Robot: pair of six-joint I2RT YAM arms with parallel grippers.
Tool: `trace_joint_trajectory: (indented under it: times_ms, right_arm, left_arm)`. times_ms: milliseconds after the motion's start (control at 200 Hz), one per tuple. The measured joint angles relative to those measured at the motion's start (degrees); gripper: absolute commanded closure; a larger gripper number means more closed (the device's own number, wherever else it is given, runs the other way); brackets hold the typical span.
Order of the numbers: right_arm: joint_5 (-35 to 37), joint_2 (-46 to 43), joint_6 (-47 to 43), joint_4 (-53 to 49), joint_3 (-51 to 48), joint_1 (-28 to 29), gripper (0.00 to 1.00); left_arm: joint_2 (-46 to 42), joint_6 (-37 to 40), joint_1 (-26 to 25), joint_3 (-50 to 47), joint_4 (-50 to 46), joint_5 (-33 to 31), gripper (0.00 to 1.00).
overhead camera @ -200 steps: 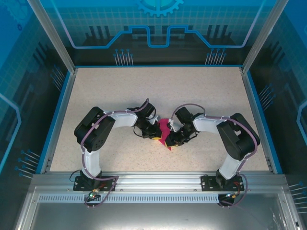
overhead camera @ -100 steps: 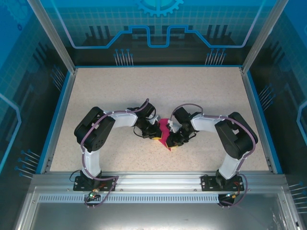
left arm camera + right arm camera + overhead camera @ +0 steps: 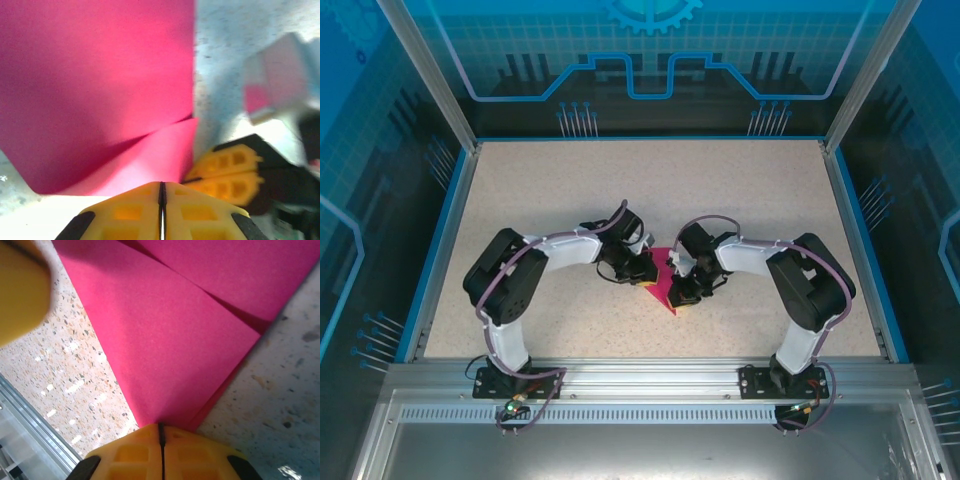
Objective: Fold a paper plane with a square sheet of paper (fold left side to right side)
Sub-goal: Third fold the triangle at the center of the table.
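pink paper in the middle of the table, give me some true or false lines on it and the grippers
The magenta-pink folded paper sheet lies between the left gripper and the right gripper. True.
The right gripper stands wide open. False: it is shut on the paper's corner.
The paper is one flat, unfolded layer. False: overlapping folded layers show.
The left gripper is shut. True.
The paper sits at the far edge of the speckled beige table. False: it lies near the middle.

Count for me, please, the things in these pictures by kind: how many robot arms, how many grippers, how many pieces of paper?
Robot arms (left arm, right arm): 2
Grippers (left gripper, right gripper): 2
Paper (folded pink paper): 1
Total: 5
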Motion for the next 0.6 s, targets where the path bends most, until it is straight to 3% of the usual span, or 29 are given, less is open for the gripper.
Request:
trace_joint_trajectory:
  times_ms: [235, 600]
  right_arm:
    - [0.2, 0.0, 0.4, -0.2, 0.2, 0.0, 0.98]
    - [0.2, 0.2, 0.4, -0.5, 0.3, 0.0, 0.99]
  left_arm:
    - [-2.9, -1.7, -0.5, -4.4, 3.3, 2.3, 0.95]
    - [1.0, -3.0, -3.1, -5.3, 7.5, 4.0, 0.96]
